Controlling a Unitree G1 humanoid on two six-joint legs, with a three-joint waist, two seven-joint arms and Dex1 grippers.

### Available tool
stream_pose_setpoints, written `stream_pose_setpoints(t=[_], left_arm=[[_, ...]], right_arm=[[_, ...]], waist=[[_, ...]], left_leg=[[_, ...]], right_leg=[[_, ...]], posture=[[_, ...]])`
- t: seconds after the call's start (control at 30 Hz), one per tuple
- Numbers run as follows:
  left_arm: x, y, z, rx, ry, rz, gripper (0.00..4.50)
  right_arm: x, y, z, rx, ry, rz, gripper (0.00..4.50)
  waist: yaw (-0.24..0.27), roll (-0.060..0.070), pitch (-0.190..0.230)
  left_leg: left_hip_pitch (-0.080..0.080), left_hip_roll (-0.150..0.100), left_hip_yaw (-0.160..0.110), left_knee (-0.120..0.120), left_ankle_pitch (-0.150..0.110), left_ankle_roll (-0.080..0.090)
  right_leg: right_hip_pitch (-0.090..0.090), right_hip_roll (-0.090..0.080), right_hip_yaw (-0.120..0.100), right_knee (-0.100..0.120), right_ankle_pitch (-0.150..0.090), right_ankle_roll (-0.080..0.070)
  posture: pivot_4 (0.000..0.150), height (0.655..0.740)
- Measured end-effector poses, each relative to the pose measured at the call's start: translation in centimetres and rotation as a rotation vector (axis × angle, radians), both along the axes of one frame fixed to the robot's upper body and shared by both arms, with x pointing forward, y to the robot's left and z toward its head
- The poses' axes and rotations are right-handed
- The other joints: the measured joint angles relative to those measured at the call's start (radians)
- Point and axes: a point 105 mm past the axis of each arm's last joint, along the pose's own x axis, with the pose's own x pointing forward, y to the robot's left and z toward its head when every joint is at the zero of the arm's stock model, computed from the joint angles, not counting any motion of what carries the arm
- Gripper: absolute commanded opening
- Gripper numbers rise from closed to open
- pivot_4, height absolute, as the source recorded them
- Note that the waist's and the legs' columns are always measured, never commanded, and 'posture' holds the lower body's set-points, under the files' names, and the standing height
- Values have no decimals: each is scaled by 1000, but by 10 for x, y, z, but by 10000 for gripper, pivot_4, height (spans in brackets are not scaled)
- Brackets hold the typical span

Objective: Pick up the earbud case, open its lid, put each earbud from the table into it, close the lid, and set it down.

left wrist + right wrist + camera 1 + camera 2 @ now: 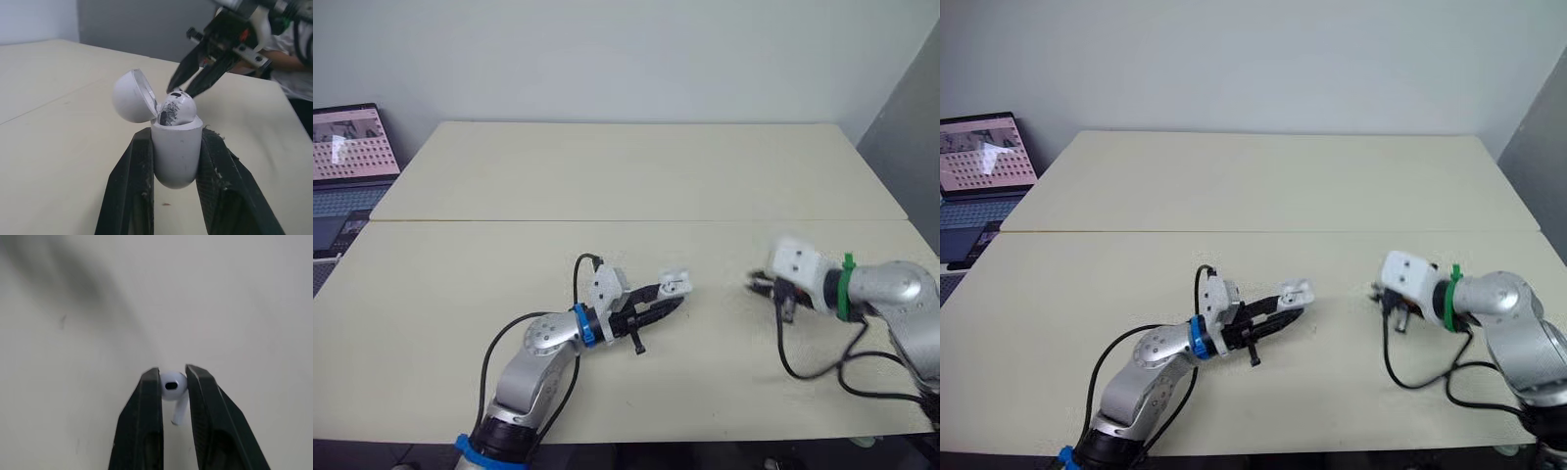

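Left gripper (176, 161) clamps the case (177, 152) by its sides, lid (132, 95) swung open. Case is held over the near half of the table (636, 176), well in from the front edge. Right gripper (172, 374) pinches the second earbud (173, 387) at its fingertips, near the case on its right; cannot tell if it touches the tabletop. Broad tabletop runs behind both to the far edge.

Count: one case; two earbuds, first earbud (177, 108) seated in the case. One laptop (347, 157) off the left edge.
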Motion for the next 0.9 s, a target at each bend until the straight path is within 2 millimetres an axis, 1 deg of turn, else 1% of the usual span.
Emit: stream_pose_setpoints(t=[0.1, 0.17, 0.33, 0.47, 0.57, 0.73, 0.9], left_arm=[[9, -2, 6, -40, 5, 68, 7541], [12, -1, 5, -45, 11, 103, 7541], [15, -9, 6, -63, 16, 140, 7541], [17, -10, 10, -67, 7, 148, 7541], [17, -10, 9, -68, 8, 150, 7541], [17, -11, 10, -73, 7, 142, 7541], [16, -11, 12, -86, 1, 138, 7541]], right_arm=[[8, 13, 22, 259, -68, -43, 3388], [10, 19, 33, 406, -109, -65, 3388], [8, 39, 39, 560, -145, -46, 3388], [1, 57, 35, 625, -128, -3, 3388], [-3, 66, 30, 638, -122, 13, 3388], [-6, 71, 26, 663, -127, 18, 3388], [-7, 70, 18, 671, -120, -1, 3388]], waist=[[1, 0, 0], [1, 0, 0], [-1, 1, 0], [-3, 1, -1], [-5, 1, -1], [-10, 1, -1], [-14, 1, -1]], left_leg=[[-1, 0, 0, 0, 0, 0], [-2, 0, 0, 0, 0, 0], [-2, 0, 1, 0, 0, 0], [-2, 0, 1, -1, 0, 0], [-2, 0, 1, -1, 0, 0], [-2, 0, 1, -1, 0, 0], [-2, 0, 1, -1, 0, 0]], right_leg=[[-1, 0, 0, 0, 0, 0], [-3, 0, 0, 1, 0, 0], [-4, 0, 1, 1, 0, 0], [-4, 0, 1, 2, 0, 0], [-4, 0, 1, 1, 0, 0], [-4, 0, 1, 1, 0, 0], [-4, 0, 1, 1, 0, 0]], posture=[[1500, 7400], [1500, 7400], [1500, 7400], [1500, 7400], [1500, 7400], [1500, 7400], [1500, 7400]])
